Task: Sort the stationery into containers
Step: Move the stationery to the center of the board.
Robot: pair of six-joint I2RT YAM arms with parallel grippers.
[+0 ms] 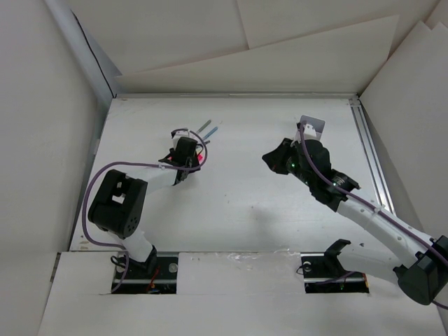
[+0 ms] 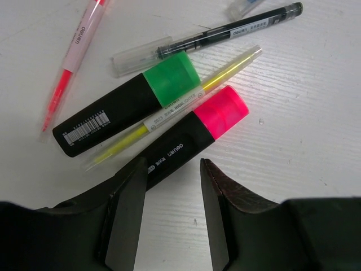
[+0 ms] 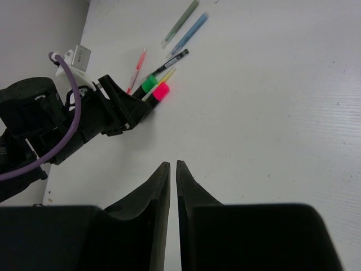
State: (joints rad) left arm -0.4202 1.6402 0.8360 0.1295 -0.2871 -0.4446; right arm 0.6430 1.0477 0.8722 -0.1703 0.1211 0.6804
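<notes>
A pink-capped black highlighter [image 2: 197, 132] lies on the white table, its black tail just at the tip of my left gripper's [image 2: 172, 169] left finger. The left jaws stand open, with only bare table between them. Beside it lie a green-capped highlighter [image 2: 130, 104], a thin yellow pen [image 2: 175, 107], a black pen [image 2: 225, 34] and a thin pink pen [image 2: 73, 62]. My right gripper [image 3: 172, 165] hovers over bare table, its jaws a narrow slit apart and empty. The pale camera mount shows on the right arm, partly hidden.
A green pen [image 3: 180, 22] and a blue pen [image 3: 190, 34] lie farther back from the pile. White walls close in the table [image 1: 238, 203] on three sides, and a metal rail [image 1: 371, 154] runs along its right edge.
</notes>
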